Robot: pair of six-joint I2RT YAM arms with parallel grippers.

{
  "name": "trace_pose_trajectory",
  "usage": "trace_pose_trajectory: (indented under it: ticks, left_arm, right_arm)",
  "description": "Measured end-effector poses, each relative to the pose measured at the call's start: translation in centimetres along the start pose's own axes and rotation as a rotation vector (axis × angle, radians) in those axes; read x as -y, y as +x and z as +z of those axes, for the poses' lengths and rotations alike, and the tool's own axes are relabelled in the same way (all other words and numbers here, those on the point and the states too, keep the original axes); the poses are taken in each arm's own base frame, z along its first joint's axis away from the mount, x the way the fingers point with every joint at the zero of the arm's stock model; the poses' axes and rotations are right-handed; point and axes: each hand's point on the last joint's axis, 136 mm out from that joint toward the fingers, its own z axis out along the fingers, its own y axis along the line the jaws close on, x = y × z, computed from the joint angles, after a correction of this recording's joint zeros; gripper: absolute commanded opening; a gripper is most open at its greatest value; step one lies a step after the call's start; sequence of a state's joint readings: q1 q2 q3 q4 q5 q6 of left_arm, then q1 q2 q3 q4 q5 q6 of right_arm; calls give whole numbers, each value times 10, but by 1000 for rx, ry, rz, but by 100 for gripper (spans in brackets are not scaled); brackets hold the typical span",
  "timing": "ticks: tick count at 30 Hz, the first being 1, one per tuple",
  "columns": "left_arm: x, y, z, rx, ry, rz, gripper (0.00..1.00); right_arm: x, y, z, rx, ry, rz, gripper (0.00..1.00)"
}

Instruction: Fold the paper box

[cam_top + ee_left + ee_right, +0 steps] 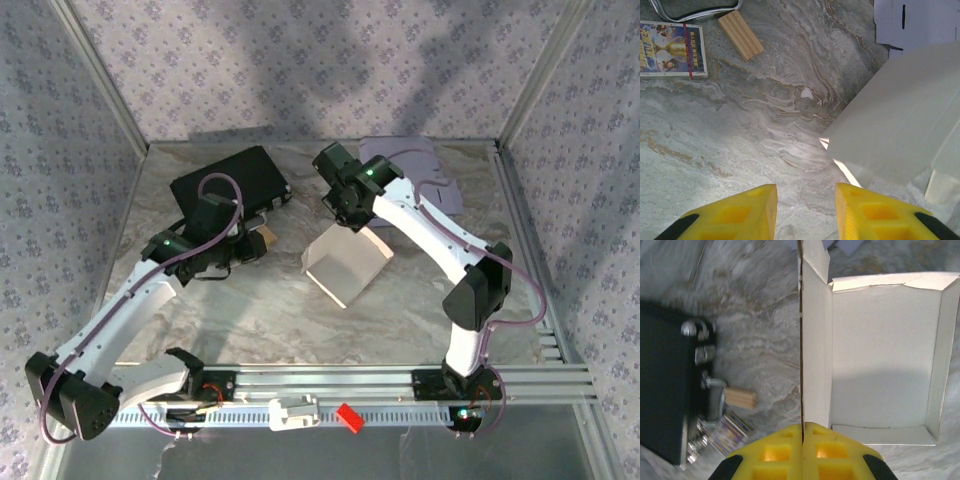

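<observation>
The paper box sits mid-bench, a half-formed white tray with its open side up, and the right arm is on it. The right gripper is pinched tight on one upright side flap, which the wrist camera sees almost edge-on as a thin line running straight away from the fingers.

The whole tray lies to the right of that pinch. Its long axis runs parallel to the flap, away from the gripper, so any fold inward looks like a push to that side.

From above, the right gripper comes down on the box's far edge, and the left gripper waits close by on the other side, not touching. In its own view the left gripper is partly open with nothing between the fingers, and the box lies ahead to its right.

The right wrist view looks inside, at walls raised on three sides around a bare floor. The left wrist sees just the blank outer face. Behind it, the bench holds a wooden block and a card pack.
</observation>
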State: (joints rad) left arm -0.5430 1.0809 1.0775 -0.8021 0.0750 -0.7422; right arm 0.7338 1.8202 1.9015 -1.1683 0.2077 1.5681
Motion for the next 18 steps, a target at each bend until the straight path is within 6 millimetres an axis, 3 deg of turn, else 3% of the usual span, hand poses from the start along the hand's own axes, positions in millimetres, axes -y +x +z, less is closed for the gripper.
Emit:
trace_pose_trajectory:
  ticks: [3, 8, 13, 18]
  left_arm:
    - [-1, 5, -3, -14, 6, 8, 36]
    - [-3, 16, -1, -61, 13, 28, 36]
    - [-3, 27, 3, -107, 32, 56, 36]
    - [-2, 29, 3, -118, 41, 88, 36]
  right_arm:
    - [6, -4, -5, 16, 44, 188, 0]
    - [0, -11, -4, 28, 75, 394, 0]
    - [6, -11, 12, 29, 130, 470, 0]
    - [7, -15, 14, 31, 135, 501, 2]
